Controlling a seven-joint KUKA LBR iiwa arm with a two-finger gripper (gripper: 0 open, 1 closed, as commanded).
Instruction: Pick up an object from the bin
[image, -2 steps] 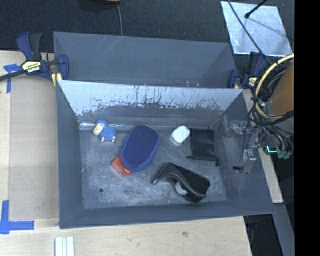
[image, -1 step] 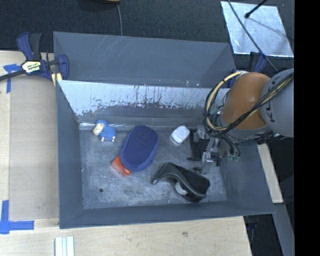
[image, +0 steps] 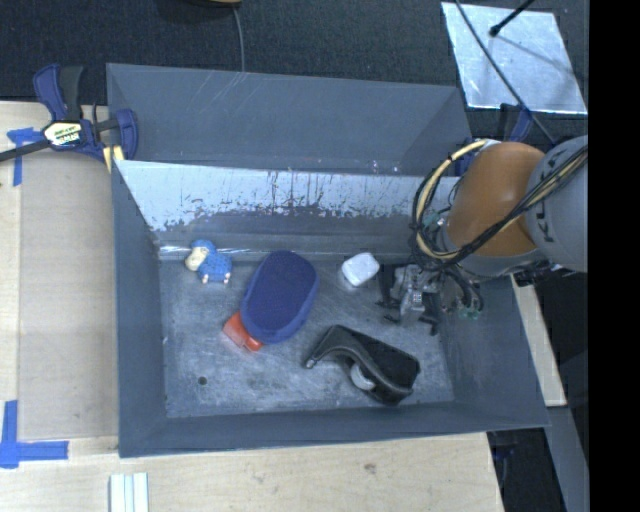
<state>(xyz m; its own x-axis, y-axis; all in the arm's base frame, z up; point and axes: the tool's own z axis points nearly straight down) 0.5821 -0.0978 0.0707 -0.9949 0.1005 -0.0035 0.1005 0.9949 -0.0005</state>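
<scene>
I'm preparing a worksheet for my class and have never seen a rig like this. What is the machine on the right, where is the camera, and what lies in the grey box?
The machine is a robot arm with an orange cover and cables at its wrist. It reaches from the right into a grey metal bin to pick one thing out. The single camera looks down from above, slightly to one side. The gripper, the arm's grasping end, sits low near the bin's right side, beside a small white object. Also on the floor are a blue oval thing with an orange piece at its lower left edge, a small blue and yellow toy and a black curved object. Whether anything is held cannot be told.
</scene>
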